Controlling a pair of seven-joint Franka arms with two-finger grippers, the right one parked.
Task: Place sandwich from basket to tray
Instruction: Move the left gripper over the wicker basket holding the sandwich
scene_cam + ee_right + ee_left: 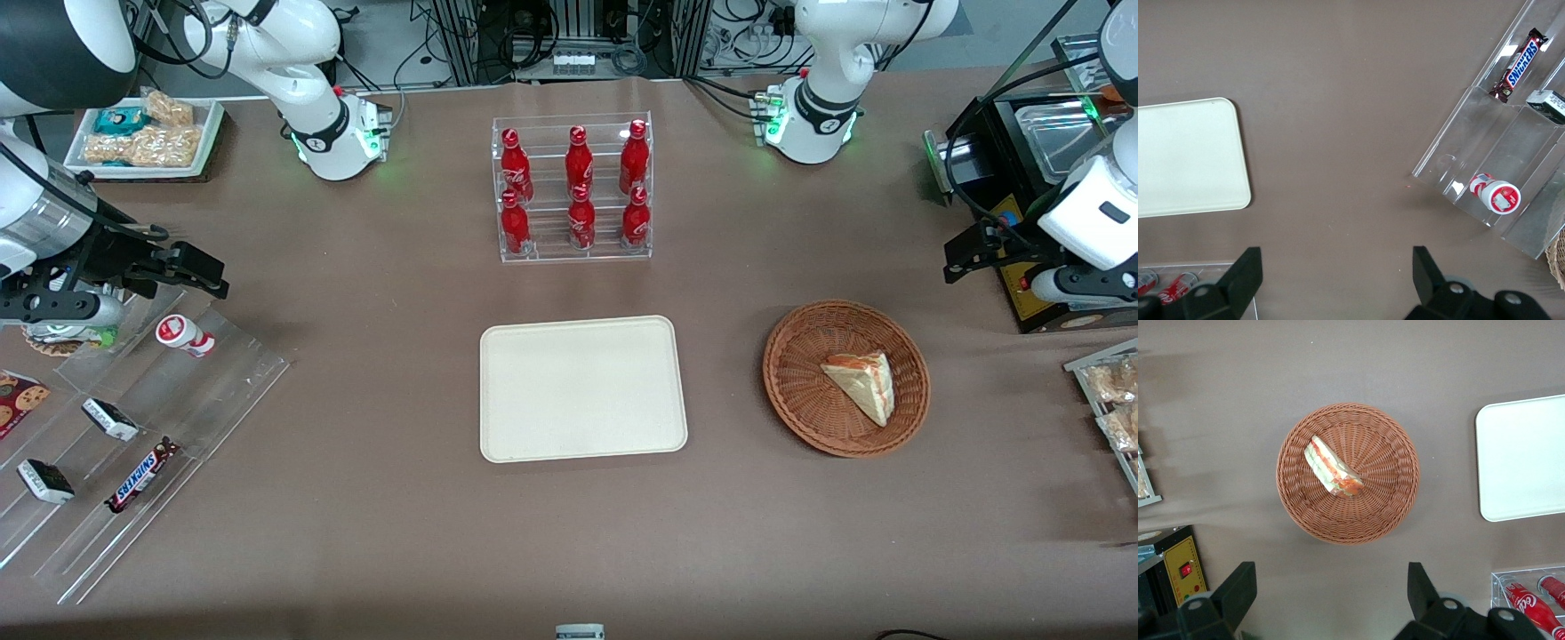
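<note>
The sandwich (862, 382) (1333, 468), a pale wedge with red and green filling, lies in the round wicker basket (791, 356) (1298, 500). Beside the basket, toward the parked arm's end, lies the cream tray (582, 388) (1525, 460) (1185, 157) with nothing on it. My left gripper (965, 253) (1330, 587) hangs above the table, farther from the front camera than the basket and toward the working arm's end. It is open, its fingers (1238, 587) spread wide over bare table, holding nothing.
A clear rack of red cola bottles (573, 191) stands farther from the front camera than the tray. A black box with a yellow panel (1040, 293) (1185, 570) sits by my gripper. A snack tray (1111, 400) and acrylic racks (133, 427) flank the table ends.
</note>
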